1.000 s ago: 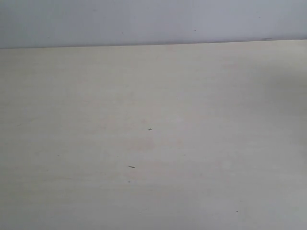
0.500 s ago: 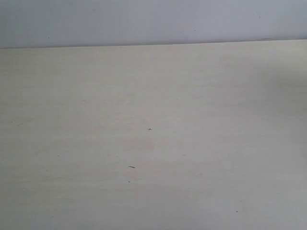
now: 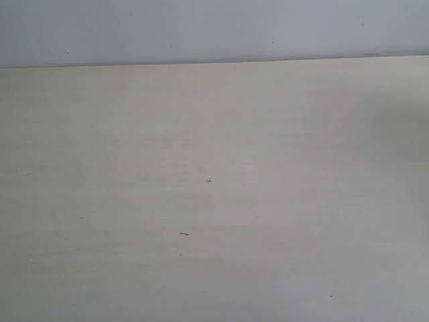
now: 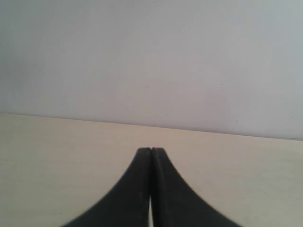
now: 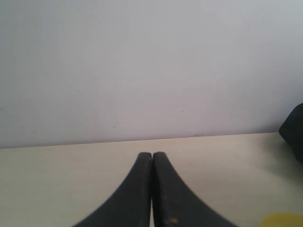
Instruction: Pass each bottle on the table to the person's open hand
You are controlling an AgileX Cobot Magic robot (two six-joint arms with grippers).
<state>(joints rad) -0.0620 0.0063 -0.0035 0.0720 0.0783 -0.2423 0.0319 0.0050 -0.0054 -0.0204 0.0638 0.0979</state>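
Two things in the right wrist view are hard to call: a yellow blob (image 5: 284, 220) and a dark shape (image 5: 294, 131), both chopped off by the frame edge and too blurry to name. The table (image 3: 214, 134), matte pale beige, fills the exterior view from 6 o'clock up to a plain greyish wall (image 3: 214, 30) at 12, with a tiny speck (image 3: 209, 180) dead centre and a dash (image 3: 184, 233) toward 7. The left gripper (image 4: 151, 151) and right gripper (image 5: 152, 156) hover over it, fingers clenched flat against each other.
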